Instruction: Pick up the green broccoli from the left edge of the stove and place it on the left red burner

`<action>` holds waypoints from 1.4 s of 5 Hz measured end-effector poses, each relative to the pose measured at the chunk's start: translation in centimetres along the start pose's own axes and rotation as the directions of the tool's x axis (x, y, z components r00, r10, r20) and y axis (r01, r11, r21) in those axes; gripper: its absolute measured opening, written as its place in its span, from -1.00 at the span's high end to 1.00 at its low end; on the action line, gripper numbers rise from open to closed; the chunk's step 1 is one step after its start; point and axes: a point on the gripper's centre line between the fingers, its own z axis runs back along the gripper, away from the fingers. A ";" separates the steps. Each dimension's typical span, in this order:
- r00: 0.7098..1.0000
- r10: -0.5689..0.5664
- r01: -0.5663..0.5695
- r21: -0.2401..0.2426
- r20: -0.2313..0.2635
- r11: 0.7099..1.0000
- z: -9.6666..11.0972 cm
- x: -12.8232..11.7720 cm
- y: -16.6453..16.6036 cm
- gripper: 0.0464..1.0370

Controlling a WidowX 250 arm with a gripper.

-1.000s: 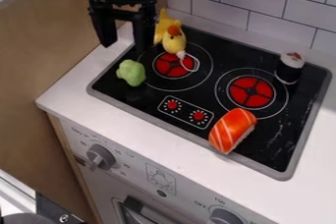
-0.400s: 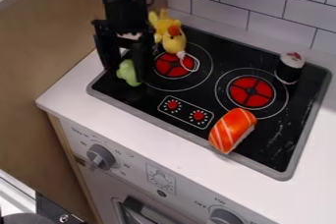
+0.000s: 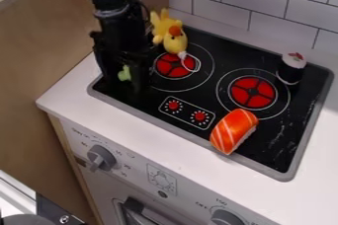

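One white counter [image 3: 66, 91]: running diagonally across the frame, carrying a black cooktop [image 3: 280, 147] with a grey rim
Room: a tiled wall [image 3: 264, 17] is rising at the upper right; a wooden panel [image 3: 39, 71] is standing at the left
Burners: two, both showing red, the left burner [image 3: 175, 65] and the right burner [image 3: 252, 92]
Red dials [image 3: 199, 116]: two, sitting on the cooktop near the middle of the frame
Oven knobs [image 3: 101, 157]: two, jutting from the front along the bottom
Green toy vegetable [image 3: 124, 73]: one, lying left of centre, partly hidden by the claw [image 3: 122, 83]
Claw: one, down around the vegetable; whether it is clenching or releasing, I cannot tell
Yellow toy bird [image 3: 175, 44]: one, resting near the claw
Orange sushi [image 3: 234, 130]: one, lying tilted right of centre
Sushi roll [image 3: 291, 68]: one, standing at the right
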 end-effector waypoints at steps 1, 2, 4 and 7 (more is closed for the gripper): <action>1.000 0.001 -0.001 -0.022 0.018 1.000 0.2 0.0 0.5 -0.40; 1.000 -0.019 0.019 -0.048 0.001 0.999 0.3 -0.5 0.6 -0.39; 0.999 -0.031 0.028 -0.120 -0.025 0.992 1.3 -1.0 -0.2 -0.39; 0.985 0.099 -0.091 -0.064 0.138 0.994 7.0 1.7 -4.0 -0.39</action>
